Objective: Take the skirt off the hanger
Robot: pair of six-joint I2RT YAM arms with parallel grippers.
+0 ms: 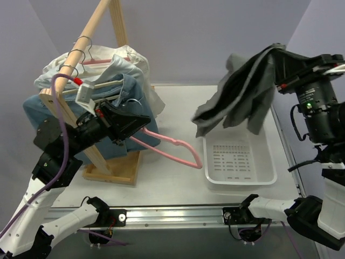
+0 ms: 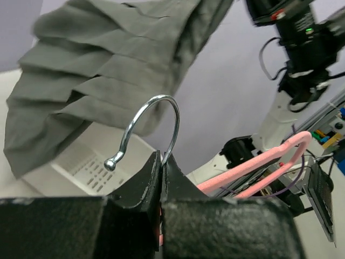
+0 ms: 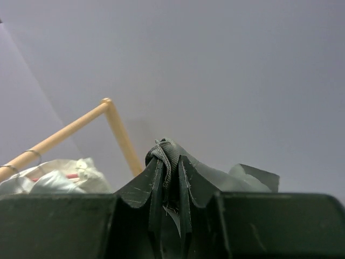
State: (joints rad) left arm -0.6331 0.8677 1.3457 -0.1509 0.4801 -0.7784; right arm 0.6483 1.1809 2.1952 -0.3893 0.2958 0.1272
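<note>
At the far left a wooden rack (image 1: 97, 19) stood on the table (image 1: 178, 189), carrying a white shirt (image 1: 59, 67) and a light blue denim garment (image 1: 48, 108). Just in front of it the left gripper (image 2: 162, 162) held its jaws pressed together on the neck of the silver hook (image 2: 161, 97) of the pink hanger (image 2: 253, 163). The hook curved up above the fingertips, and the pink arms stretched to the right over the table. The hanger was bare. Its far end was just beside a white basket (image 1: 260, 162) with slots in its floor; whether they touched, I could not tell. Above the basket hung the skirt (image 1: 242, 91), dark grey and pleated, apart from the hanger, with its hem loose in the air. At the far right the right gripper (image 3: 170, 164) was pinching a bunched fold of the skirt between its fingers, high above the table
</note>
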